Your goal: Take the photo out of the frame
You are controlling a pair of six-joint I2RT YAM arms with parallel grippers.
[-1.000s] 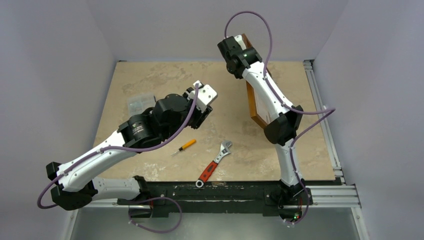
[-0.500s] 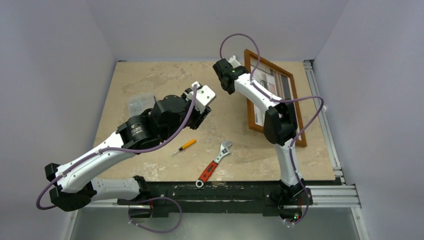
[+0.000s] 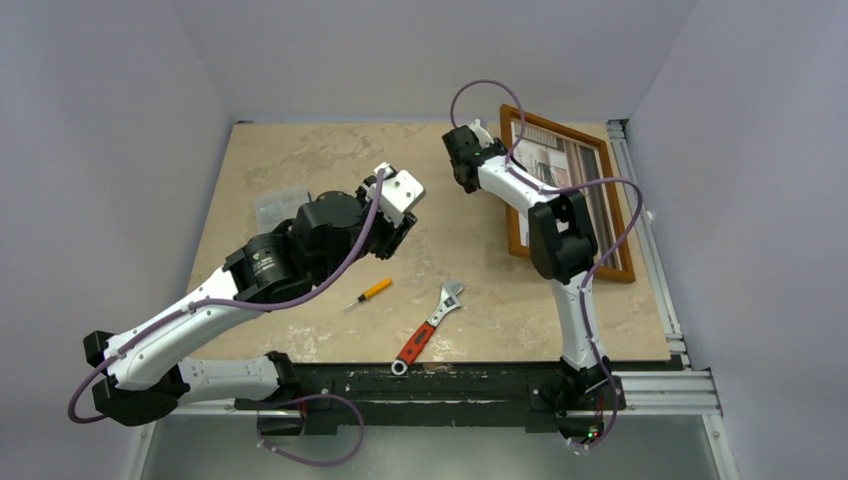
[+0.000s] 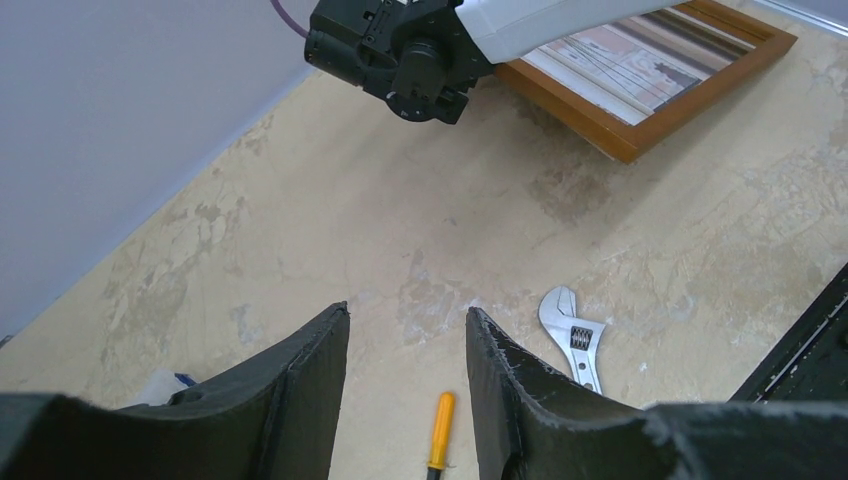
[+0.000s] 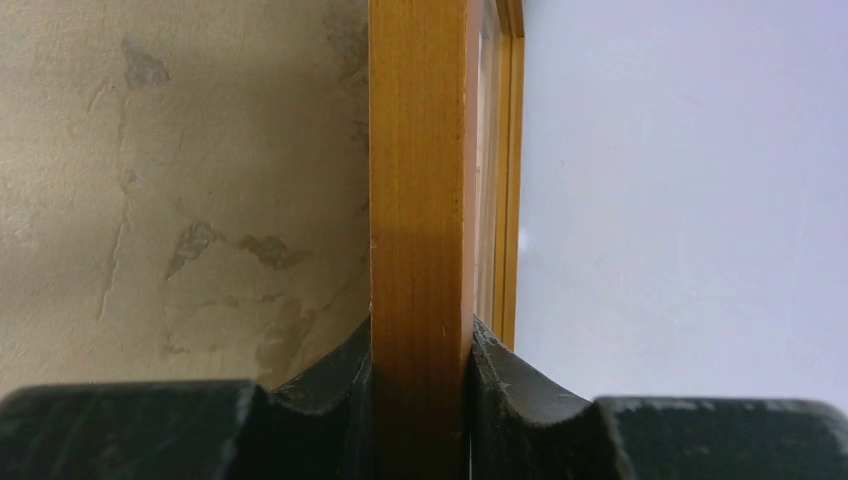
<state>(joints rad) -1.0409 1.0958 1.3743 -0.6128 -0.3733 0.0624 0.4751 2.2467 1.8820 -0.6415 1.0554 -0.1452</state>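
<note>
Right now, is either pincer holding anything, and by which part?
The right pincer grips the frame by its wooden border, one finger on each side. The left pincer is open and holds nothing.

Pale walls point(image 3: 400, 50) are closing in a mottled beige table point(image 3: 300, 150).
3 plain lavender-grey walls are standing at the tabletop's far, left and right sides under soft, even light that is casting only faint shadows. A silver aluminium rail point(image 3: 668, 300) is running along the right edge, and a black bar point(image 3: 450, 385) is lying across the near edge.
</note>
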